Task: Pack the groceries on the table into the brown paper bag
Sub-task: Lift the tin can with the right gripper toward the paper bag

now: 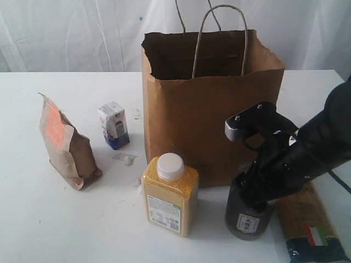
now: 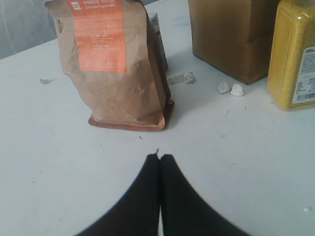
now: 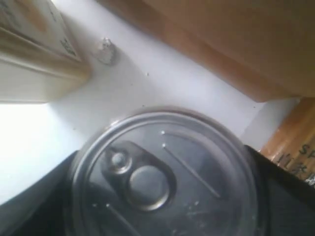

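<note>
The brown paper bag (image 1: 208, 109) stands upright and open-topped at the middle of the table (image 1: 44, 230). In front of it are the yellow-grain bottle (image 1: 170, 194) and, to its right, the dark pull-tab can (image 1: 249, 219). My right gripper (image 1: 252, 192) reaches down over the can (image 3: 162, 177), with a finger pressed against each side of it. The spaghetti packet (image 1: 310, 219) lies right of the can. The brown pouch (image 1: 68, 148) and white-blue carton (image 1: 114, 126) stand at the left. My left gripper (image 2: 160, 156) is shut and empty, low over the table in front of the pouch (image 2: 118, 64).
Small crumpled scraps (image 2: 230, 88) lie on the table between the pouch, the bag (image 2: 231, 34) and the bottle (image 2: 293, 54). In the right wrist view the bottle (image 3: 34, 49) and the bag's base (image 3: 221, 39) stand close beside the can. A white curtain hangs behind the table.
</note>
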Tool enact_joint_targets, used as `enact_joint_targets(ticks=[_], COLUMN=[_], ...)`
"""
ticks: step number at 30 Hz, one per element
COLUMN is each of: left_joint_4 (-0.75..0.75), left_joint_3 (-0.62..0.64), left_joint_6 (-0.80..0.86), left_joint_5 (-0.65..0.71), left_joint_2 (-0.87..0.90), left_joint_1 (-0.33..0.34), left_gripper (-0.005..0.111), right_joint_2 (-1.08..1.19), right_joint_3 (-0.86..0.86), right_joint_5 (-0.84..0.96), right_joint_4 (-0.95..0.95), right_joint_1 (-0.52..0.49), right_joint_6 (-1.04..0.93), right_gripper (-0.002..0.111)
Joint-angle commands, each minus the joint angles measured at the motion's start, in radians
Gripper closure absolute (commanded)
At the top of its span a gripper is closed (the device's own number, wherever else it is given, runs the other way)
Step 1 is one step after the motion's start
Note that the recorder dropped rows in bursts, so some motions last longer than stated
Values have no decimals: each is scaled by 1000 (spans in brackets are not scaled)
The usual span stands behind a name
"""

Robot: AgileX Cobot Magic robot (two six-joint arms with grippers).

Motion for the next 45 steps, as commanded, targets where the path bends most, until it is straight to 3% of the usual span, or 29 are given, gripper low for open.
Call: enact_joint_targets(ticks=[1,3,10,17,22,29,39,45], left_joint_4=[-5,-5,-5,-5,-5,-5,-5,-5], left_joint_3=[4,4,4,4,4,4,4,4], left_joint_6=[-2,-2,-2,-2,-2,-2,-2,-2], left_joint_5=[0,0,0,0,0,0,0,0], left_joint_2=[-5,-5,-5,-5,-5,-5,-5,-5], left_joint_1=[4,4,4,4,4,4,4,4], left_gripper=[107,107,107,107,107,107,107,107], right_joint_2=[-57,-111,-300,-450,-470,-387,-83,44], right_joint_3=[-9,-25,-122,-260,-409,-613,-906,-968], right_joint_5=[6,41,260,386,405,343,292,292], right_joint_4=[70,72,29,-216,-311,-383,-392,-405], right_joint_1=[2,2,2,2,2,2,-1,-1], right_joint_6=[-9,-3,46,261,311,333,322,322], right_gripper=[103,108,108,108,108,108,108,108])
